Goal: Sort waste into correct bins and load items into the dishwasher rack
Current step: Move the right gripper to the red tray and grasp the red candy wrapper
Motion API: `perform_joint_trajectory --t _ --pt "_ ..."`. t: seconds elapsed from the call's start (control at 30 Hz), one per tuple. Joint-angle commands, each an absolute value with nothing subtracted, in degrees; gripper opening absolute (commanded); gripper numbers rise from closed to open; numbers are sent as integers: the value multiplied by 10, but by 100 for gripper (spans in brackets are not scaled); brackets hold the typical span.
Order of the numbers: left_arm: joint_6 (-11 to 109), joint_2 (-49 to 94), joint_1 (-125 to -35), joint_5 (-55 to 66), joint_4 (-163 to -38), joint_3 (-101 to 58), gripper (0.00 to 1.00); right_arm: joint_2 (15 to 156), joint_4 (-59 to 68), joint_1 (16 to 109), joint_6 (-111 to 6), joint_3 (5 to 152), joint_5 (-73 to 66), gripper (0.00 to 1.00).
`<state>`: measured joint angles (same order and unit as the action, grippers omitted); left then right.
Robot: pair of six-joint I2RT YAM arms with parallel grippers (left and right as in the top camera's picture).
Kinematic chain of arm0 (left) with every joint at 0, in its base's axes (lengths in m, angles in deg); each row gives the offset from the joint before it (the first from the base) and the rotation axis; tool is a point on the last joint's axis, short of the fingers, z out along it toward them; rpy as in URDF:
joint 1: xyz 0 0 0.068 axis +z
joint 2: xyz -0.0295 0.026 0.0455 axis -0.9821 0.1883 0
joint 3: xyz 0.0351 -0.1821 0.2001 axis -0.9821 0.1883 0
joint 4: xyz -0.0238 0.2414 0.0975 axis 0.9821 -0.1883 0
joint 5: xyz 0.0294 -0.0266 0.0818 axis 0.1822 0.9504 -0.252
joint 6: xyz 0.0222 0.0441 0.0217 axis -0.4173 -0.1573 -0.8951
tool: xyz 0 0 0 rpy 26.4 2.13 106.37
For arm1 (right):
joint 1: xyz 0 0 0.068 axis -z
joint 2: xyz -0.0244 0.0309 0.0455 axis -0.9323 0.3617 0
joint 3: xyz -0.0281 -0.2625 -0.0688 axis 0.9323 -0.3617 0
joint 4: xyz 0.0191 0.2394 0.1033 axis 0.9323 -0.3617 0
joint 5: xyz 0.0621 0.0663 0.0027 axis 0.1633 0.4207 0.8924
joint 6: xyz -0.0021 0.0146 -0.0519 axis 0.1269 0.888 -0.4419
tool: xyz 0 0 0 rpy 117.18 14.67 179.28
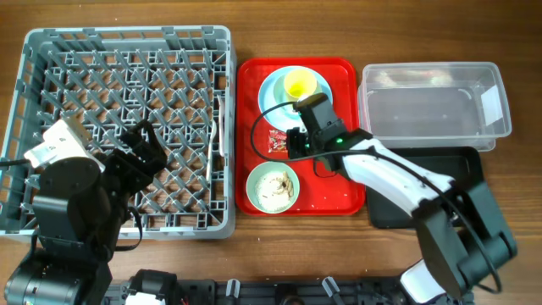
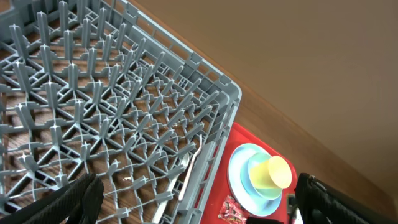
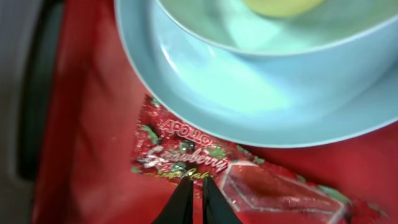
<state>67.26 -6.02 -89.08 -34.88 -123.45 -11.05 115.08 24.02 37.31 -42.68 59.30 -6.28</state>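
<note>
Red wrapper [image 3: 205, 165] on tray, not held by right tool [image 3: 193, 198], tips together; once held, lift straight up, clear of plate [image 3: 249, 93], before swinging; left tool [image 1: 142, 157] gapes apart.

The red snack wrapper [image 3: 186, 158] is carrying the only wording that is reading clearly. In the right wrist view, "APOLLO" is standing in small white capitals near its upper edge, just below the rim of the light blue plate [image 3: 205, 93]. Under it, "Strawberry" is running in larger white script across the wrapper, slanting slightly, among green leaf shapes. A smaller pale line is sitting beneath the script, too blurred to read. From overhead the wrapper's print is showing only as white flecks. The white label [image 1: 489, 100] on the clear plastic tub [image 1: 423, 110] is showing no legible characters.
</note>
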Motion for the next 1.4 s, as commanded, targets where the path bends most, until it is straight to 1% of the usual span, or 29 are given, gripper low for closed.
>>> perform_joint_trajectory --t 0.0,0.1,0.13,0.17,0.23,0.3,0.37,0.4,0.5,0.53,0.57,0.6,0.77,0.87,1.0,1.1,1.17,1.27,1.37 --pt "678 -61 -887 -352 -1233 -115 100 1182 241 371 -416 598 -76 8" --pt "678 -61 -887 -352 -1233 -115 100 1188 215 372 -387 596 -141 8" --pt "678 -61 -887 -352 -1233 -115 100 1188 206 372 -384 596 -149 8" --pt "678 -61 -887 -352 -1233 -115 100 1188 198 373 -377 596 -150 5" --pt "678 -61 -887 -353 -1233 -115 100 1179 165 374 -375 596 -150 4" --pt "678 -61 -887 -352 -1233 -115 100 1160 108 374 -359 596 -165 4" --pt "678 -61 -887 -352 -1233 -115 100 1139 45 374 -329 596 -216 4" --pt "678 -61 -887 -352 -1233 -115 100 1126 31 374 -334 596 -225 4" --pt "678 -61 -887 -352 -1233 -115 100 1077 48 372 -403 596 -143 5" --pt "678 -61 -887 -352 -1233 -115 100 1064 77 372 -424 596 -94 8" --pt "678 -61 -887 -352 -1233 -115 100 1061 100 372 -430 596 -74 11" --pt "678 -61 -887 -352 -1233 -115 100 1063 137 372 -434 596 -70 14" --pt "678 -61 -887 -352 -1233 -115 100 1111 230 372 -430 595 -75 14" --pt "678 -61 -887 -353 -1233 -115 100 1173 271 368 -381 595 -69 14" --pt "678 -61 -887 -352 -1233 -115 100 1206 265 368 -376 595 -68 15" --pt "678 -61 -887 -352 -1233 -115 100 1204 219 369 -372 595 -101 15" --pt "678 -61 -887 -352 -1233 -115 100 1199 191 371 -343 596 -120 15" --pt "678 -61 -887 -352 -1233 -115 100 1181 151 377 -343 596 -133 14" --pt "678 -61 -887 -352 -1233 -115 100 1146 42 379 -330 596 -240 14"
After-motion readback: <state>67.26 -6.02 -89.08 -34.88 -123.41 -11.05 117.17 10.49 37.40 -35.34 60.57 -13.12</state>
